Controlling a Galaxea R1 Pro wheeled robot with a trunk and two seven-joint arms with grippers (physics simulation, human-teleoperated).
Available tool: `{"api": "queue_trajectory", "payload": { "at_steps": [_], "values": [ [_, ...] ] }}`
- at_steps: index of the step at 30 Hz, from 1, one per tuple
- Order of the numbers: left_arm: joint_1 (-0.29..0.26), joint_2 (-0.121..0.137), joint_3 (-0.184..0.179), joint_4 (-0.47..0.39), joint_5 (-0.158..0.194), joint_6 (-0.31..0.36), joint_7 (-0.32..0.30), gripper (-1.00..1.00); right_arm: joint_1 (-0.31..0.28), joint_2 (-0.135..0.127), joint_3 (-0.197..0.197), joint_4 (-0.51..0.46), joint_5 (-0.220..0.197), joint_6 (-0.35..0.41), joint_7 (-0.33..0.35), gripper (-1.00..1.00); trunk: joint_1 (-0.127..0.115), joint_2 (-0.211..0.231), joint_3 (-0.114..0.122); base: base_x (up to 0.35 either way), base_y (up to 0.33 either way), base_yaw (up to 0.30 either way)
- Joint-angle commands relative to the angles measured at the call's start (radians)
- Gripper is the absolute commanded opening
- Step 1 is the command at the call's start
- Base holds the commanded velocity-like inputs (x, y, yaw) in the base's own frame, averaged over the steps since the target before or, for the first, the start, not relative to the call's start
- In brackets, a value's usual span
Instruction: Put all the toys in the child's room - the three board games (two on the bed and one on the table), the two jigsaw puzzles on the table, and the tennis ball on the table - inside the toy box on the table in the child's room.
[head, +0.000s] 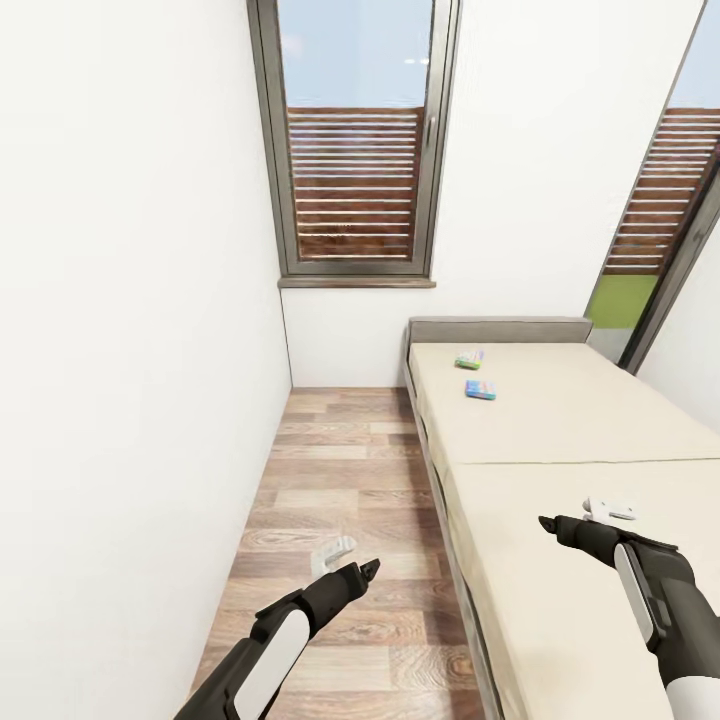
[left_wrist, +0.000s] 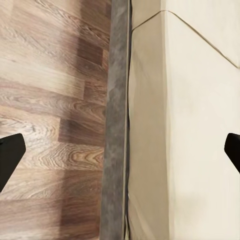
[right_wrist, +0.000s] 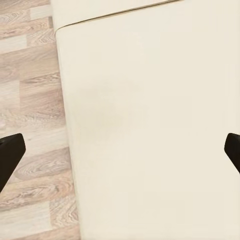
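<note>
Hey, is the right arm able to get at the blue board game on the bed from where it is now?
Probably not yet. The blue board game lies far up the bed near the headboard, well beyond the right gripper, which hovers open over the near end. Nothing blocks the mattress between them; the base likely must roll closer.

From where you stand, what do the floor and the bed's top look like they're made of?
The floor looks like wood planks or laminate: brown grain and staggered board seams, a faint sheen. The bed top looks like matte cream fabric or padding, plain, with one seam across; the render leaves the exact material open.
</note>
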Motion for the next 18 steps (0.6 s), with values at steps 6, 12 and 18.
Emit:
{"api": "queue_trajectory", "payload": {
  "at_steps": [6,12,18],
  "values": [
    [-0.001,0.001,-0.002,-0.002,0.011,0.002,0.008,1.00,-0.001,0.000,-0.002,-0.001,0.000,0.005,0.004,1.00,0.000,-0.001,-0.001,0.000,0.088,0.000],
    [-0.001,0.001,-0.002,-0.002,0.011,0.002,0.008,1.00,-0.001,0.000,-0.002,-0.001,0.000,0.005,0.004,1.00,0.000,-0.001,-0.001,0.000,0.077,0.000],
    [-0.001,0.001,-0.002,-0.002,0.011,0.002,0.008,1.00,-0.001,0.000,-0.002,-0.001,0.000,0.005,0.004,1.00,0.000,-0.001,-0.001,0.000,0.030,0.000]
  ]
}}
